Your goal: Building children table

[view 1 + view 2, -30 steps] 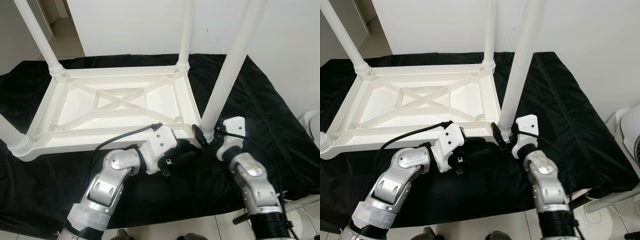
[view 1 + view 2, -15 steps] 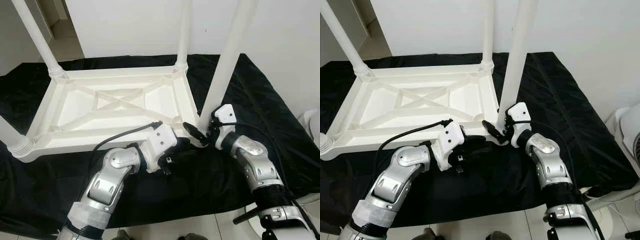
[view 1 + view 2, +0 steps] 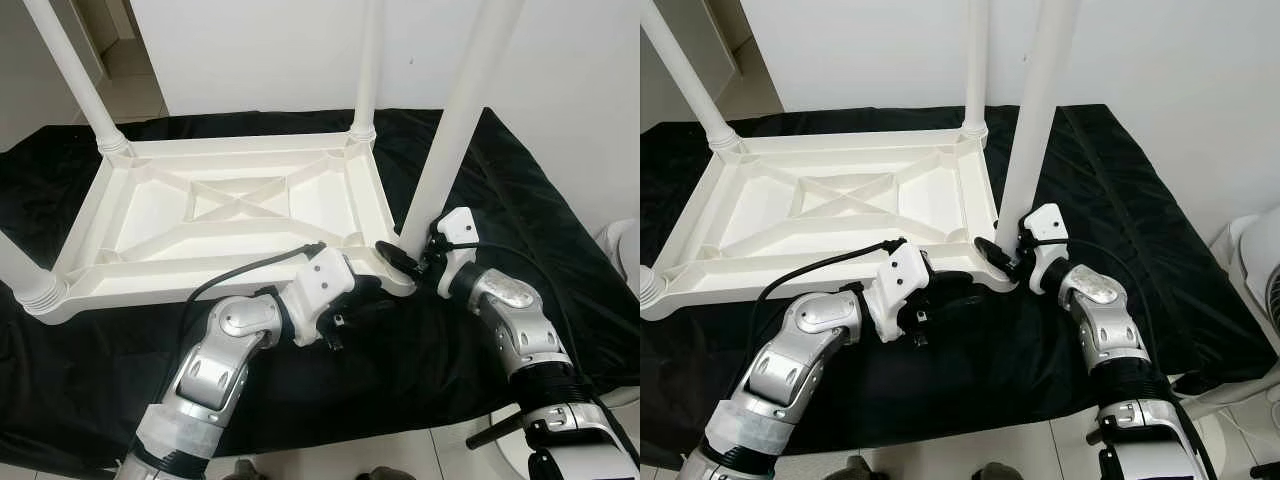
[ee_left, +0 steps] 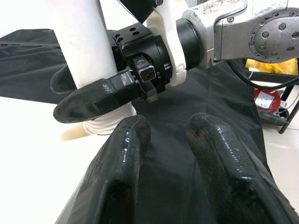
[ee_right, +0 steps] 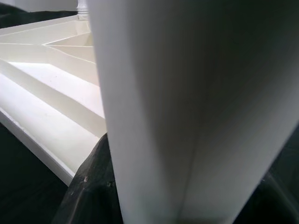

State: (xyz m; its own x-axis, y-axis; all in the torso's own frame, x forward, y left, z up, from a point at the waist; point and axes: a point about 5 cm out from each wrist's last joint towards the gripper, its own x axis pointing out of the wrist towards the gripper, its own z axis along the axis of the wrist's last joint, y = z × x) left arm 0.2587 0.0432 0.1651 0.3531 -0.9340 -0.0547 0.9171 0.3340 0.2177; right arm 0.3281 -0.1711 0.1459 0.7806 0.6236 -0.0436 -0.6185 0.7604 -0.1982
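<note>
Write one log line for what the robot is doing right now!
right gripper: clamped on white plastic table leg base | left gripper: beside upside-down white tabletop corner | on black cloth

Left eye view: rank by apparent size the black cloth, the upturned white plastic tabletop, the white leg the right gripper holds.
1. Black cloth, largest.
2. Upturned white plastic tabletop.
3. White leg held by the right gripper, smallest; its top is cropped and it stands nearer the camera, so this rank is unsure.

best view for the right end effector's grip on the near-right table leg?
Left wrist view: the right end effector has black fingers wrapped around the table leg near its base. Eye views show it smaller; the right wrist view shows mostly leg up close.
</note>
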